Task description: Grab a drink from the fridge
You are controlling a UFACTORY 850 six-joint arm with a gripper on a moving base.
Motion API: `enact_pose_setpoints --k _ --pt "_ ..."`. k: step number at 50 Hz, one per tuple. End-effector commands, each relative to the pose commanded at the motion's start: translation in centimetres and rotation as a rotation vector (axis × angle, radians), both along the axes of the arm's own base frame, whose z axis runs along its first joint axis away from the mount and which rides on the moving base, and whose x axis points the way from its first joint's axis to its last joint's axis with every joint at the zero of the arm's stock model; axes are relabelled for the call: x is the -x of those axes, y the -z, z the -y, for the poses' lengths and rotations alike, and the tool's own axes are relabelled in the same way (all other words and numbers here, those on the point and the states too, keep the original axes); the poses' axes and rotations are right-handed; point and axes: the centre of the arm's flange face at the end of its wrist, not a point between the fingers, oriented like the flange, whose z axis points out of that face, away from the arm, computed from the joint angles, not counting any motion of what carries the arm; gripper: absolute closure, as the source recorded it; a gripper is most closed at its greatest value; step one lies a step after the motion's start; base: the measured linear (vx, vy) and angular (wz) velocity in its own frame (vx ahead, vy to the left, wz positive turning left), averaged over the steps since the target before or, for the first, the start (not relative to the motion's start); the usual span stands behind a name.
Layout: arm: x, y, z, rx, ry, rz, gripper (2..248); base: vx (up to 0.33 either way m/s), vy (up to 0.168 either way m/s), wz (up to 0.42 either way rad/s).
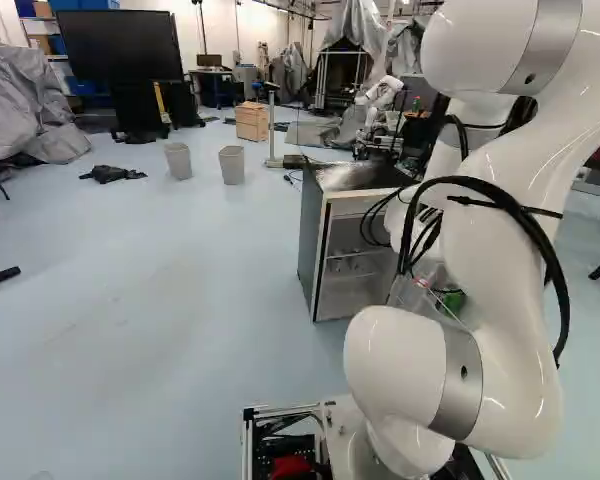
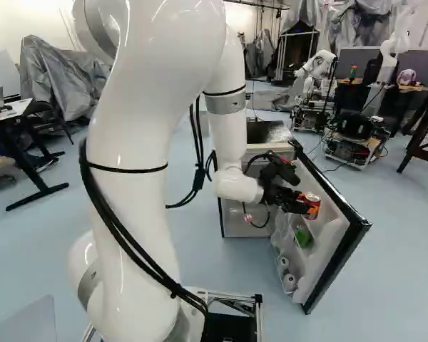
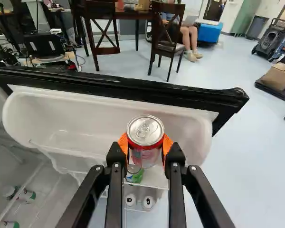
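In the right base view my gripper reaches over the inner side of the open fridge door, with a red can at its tips. The wrist view shows the gripper shut on the red can, an orange pad touching each side, its silver lid facing up. The can stands upright in front of the white door shelf; whether it touches the shelf, I cannot tell. Lower in the door are a green item and white cans. The fridge body stands behind the arm.
The fridge door's black edge runs just beyond the can. Another robot stands farther back. Chairs and a seated person are beyond the door. Two grey bins stand on the floor left of the fridge.
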Motion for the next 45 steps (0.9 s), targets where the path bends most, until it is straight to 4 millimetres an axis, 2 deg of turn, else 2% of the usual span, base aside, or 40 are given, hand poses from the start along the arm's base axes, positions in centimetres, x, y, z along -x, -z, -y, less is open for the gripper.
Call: enact_pose_setpoints --k 45 --pt "1.0 -1.4 -5.4 0.1 -0.224 0.001 160 0.0 0.0 0.0"
